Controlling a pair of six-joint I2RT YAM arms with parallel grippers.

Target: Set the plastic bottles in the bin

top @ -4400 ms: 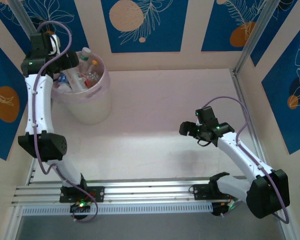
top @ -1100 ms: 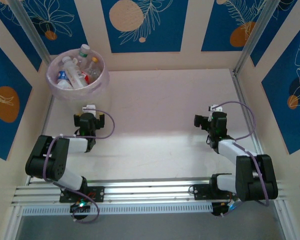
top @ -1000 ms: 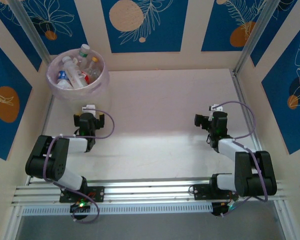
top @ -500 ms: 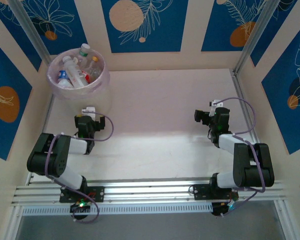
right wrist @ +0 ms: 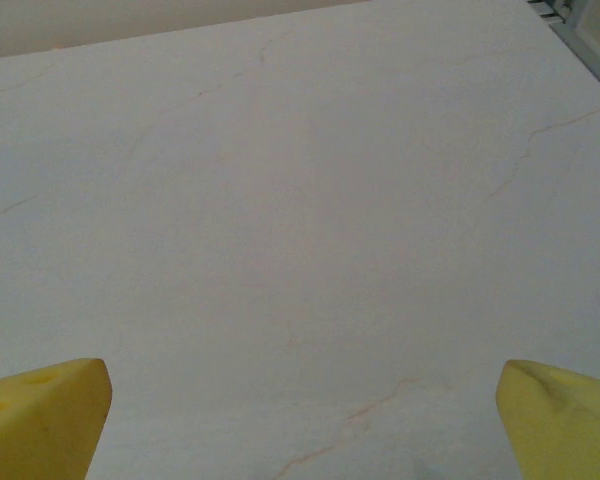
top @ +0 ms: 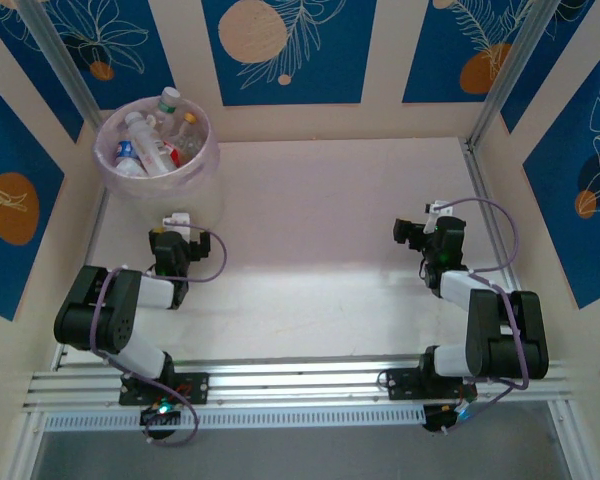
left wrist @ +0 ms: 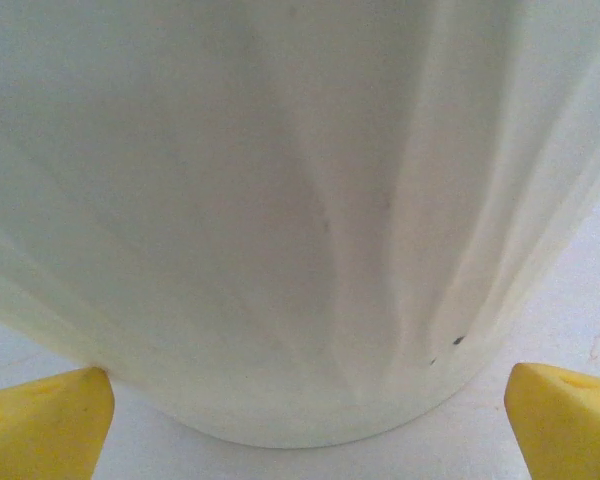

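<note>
The bin is a round translucent pink-lilac basket at the table's far left corner. Several plastic bottles lie piled inside it, some with red labels and one with a blue label. My left gripper rests low just in front of the bin, open and holding nothing. In the left wrist view the bin's pale wall stands close ahead, and the left gripper has its yellow fingertips far apart. My right gripper sits at the right, open over bare table, and nothing lies between the jaws of the right gripper.
Both arms are folded back near their bases on the rail at the near edge. Patterned blue and cream walls enclose the table on three sides. The pale tabletop stretches between the two grippers.
Seconds ago the left arm reached over the bin; both arms have since folded back low. In the last second the right gripper drew slightly right and back.
</note>
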